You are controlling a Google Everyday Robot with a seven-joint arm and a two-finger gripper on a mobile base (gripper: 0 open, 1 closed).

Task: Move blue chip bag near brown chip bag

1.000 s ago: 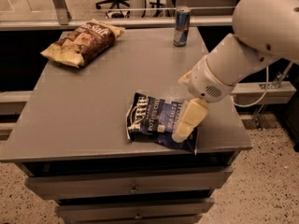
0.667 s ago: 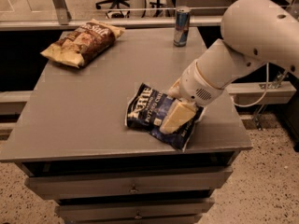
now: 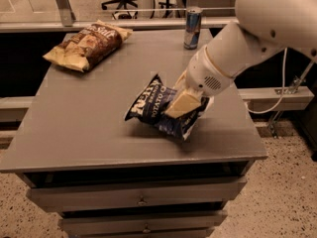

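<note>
The blue chip bag (image 3: 150,102) is dark navy with white lettering, near the middle right of the grey table (image 3: 84,123). Its left end is tilted up off the surface. My gripper (image 3: 181,104), with cream fingers (image 3: 184,103), is shut on the bag's right half and comes in from the upper right on a white arm. The brown chip bag (image 3: 89,43), dark brown with pale yellow ends, lies flat at the table's far left corner, well apart from the blue bag.
A slim blue and silver can (image 3: 192,28) stands upright at the table's far edge, just behind my arm. Drawers (image 3: 138,197) run below the front edge. A rail and a chair base lie behind the table.
My gripper has closed on the blue bag and moved it left and away from the front right corner. The bag has tilted up. The brown bag and the can have not moved.
</note>
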